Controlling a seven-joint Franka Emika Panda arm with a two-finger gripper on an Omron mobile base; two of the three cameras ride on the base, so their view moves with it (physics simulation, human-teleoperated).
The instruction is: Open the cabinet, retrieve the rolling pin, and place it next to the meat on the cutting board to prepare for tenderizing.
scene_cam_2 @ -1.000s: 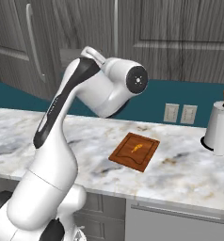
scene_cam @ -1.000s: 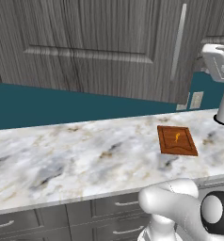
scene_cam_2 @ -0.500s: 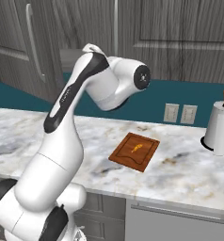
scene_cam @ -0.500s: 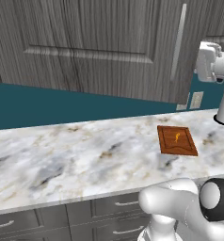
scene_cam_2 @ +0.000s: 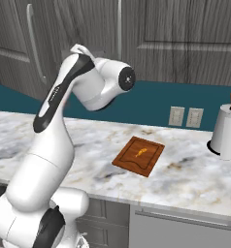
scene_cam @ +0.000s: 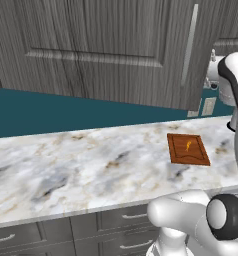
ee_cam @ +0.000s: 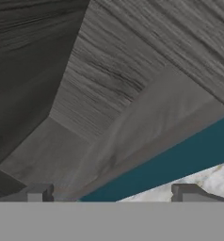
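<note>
Left base view, reading from left to right: I see the cabinet [scene_cam: 106,50] spanning the upper wall, its panelled grey door partly open and one slim silver bar handle [scene_cam: 190,45] standing upright toward the door's right side. Below it runs a teal backsplash [scene_cam: 51,112], then the marbled countertop [scene_cam: 81,170]. The cutting board [scene_cam: 188,149] lies flat toward the right end of the countertop, well back from the front edge, and the meat [scene_cam: 189,146] sits on the board near its centre. My arm's white links rise at the right margin.

Right base view, left to right: a second bar handle [scene_cam_2: 34,41] on the cabinet [scene_cam_2: 185,34], then my arm reaching up toward the doors, then the cutting board [scene_cam_2: 139,156] mid-counter with the meat [scene_cam_2: 139,154] on it. A pair of wall outlets [scene_cam_2: 185,116] is set in the backsplash behind, and a paper towel roll [scene_cam_2: 226,134] stands upright near the right end.

Hand view: the gripper [ee_cam: 113,197] faces the cabinet's underside and door edge at an angle. Its fingertips [ee_cam: 37,192] stand well apart with nothing between them. I cannot see the rolling pin, and the left door stands ajar.
</note>
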